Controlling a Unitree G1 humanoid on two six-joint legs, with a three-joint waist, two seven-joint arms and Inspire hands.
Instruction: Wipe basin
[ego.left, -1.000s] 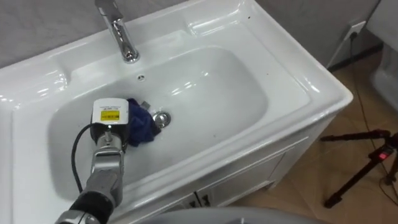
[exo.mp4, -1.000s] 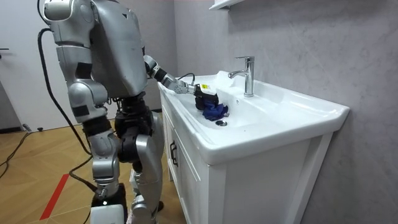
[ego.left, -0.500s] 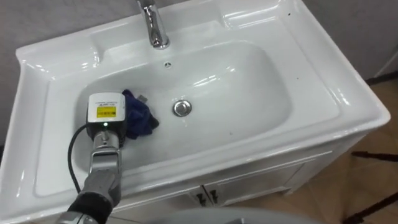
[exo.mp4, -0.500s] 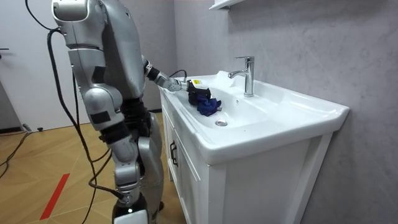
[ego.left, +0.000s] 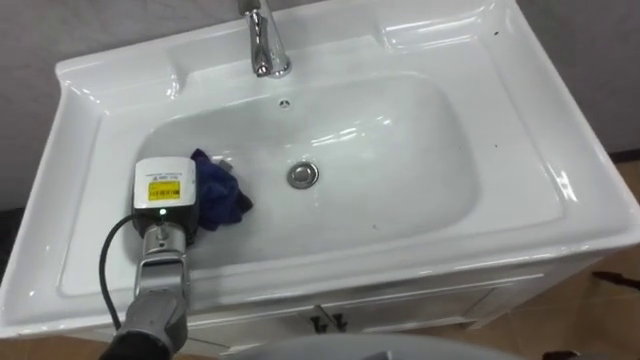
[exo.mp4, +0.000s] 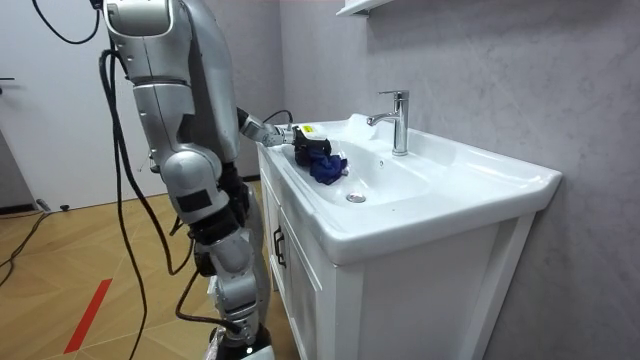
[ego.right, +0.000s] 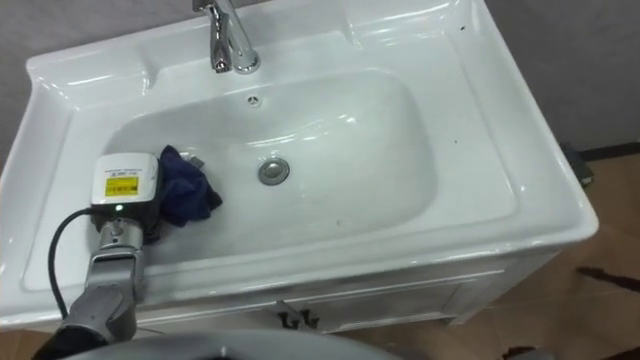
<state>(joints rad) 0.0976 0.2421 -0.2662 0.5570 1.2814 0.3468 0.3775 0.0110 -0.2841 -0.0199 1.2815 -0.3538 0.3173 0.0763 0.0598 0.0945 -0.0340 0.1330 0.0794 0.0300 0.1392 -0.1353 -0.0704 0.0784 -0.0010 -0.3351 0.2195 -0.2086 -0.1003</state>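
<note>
A white basin (ego.left: 560, 190) lies below me, with a chrome tap (ego.left: 265, 45) at its back rim and a round drain (ego.left: 303, 175) in the middle of the bowl. A bunched dark blue cloth (ego.left: 222, 195) rests on the bowl's left slope, left of the drain. My left hand (ego.left: 165, 190) reaches in over the front rim and holds the cloth; the white tag on its back covers most of it. In the room view the left hand (exo.mp4: 303, 143) sits on the cloth (exo.mp4: 328, 168) at the bowl's far end, and the robot stands upright against the cabinet.
The basin tops a white cabinet (exo.mp4: 400, 300) with doors below. A wide flat rim (ego.left: 110, 90) runs round the bowl. The grey wall stands right behind the tap. Wooden floor (exo.mp4: 60, 270) spreads behind the robot.
My left hand has dragged the cloth away from the drain toward the bowl's left side. The robot has turned its upper body to its left, and the eye views have shifted with it.
</note>
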